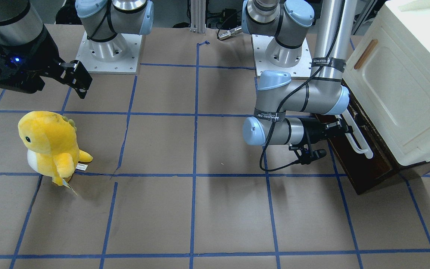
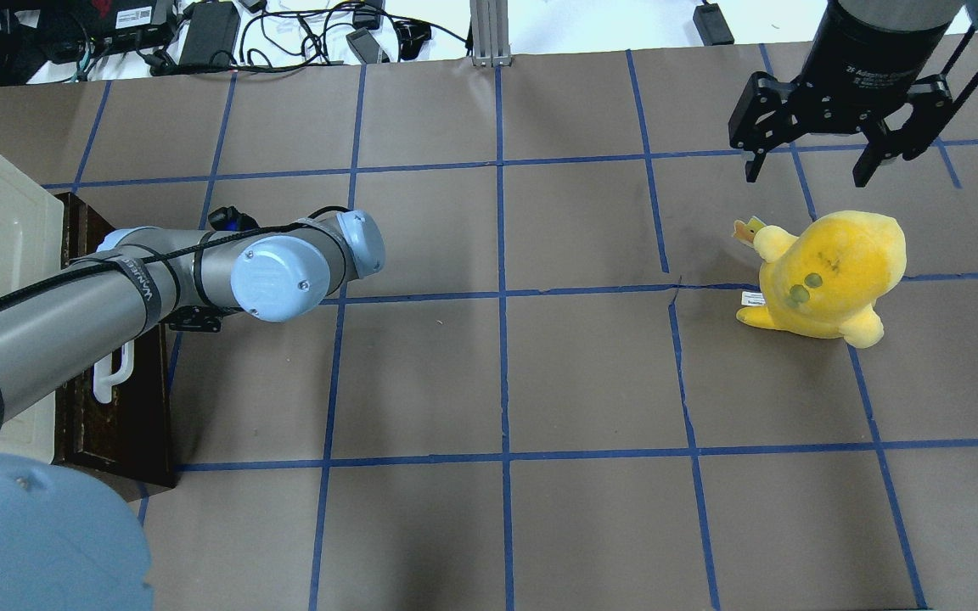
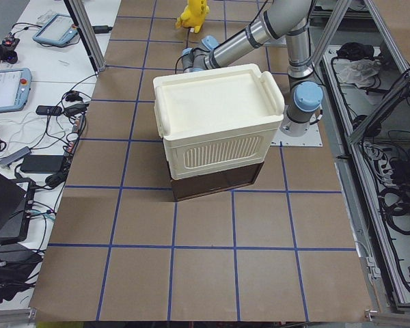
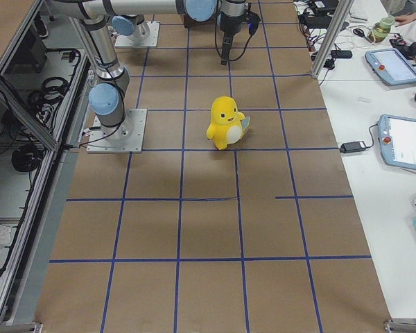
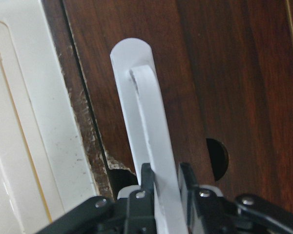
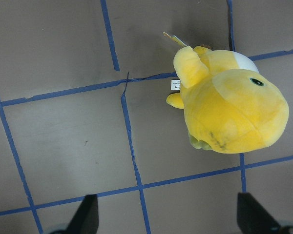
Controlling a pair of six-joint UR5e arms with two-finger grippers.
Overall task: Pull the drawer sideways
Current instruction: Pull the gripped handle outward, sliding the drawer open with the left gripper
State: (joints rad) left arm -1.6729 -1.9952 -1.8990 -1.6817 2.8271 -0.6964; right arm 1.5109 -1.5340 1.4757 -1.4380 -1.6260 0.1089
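The drawer (image 1: 368, 164) has a dark brown wooden front and a long white bar handle (image 1: 357, 141), and sits under the cream-white cabinet (image 1: 405, 86). Its inside does not show. My left gripper (image 1: 343, 125) reaches sideways to the handle. In the left wrist view the left gripper (image 5: 167, 183) is shut on the white bar (image 5: 149, 122), with one black finger on each side. In the overhead view the drawer (image 2: 120, 424) is partly hidden under my left arm. My right gripper (image 2: 807, 165) is open and empty above the table, beyond a yellow plush (image 2: 829, 271).
The yellow plush toy (image 1: 49, 144) stands on the brown paper table on my right side, and shows below the right gripper's open fingers (image 6: 85, 217). The cabinet has a small tan handle (image 1: 365, 54). Blue tape lines grid the table (image 1: 200, 209).
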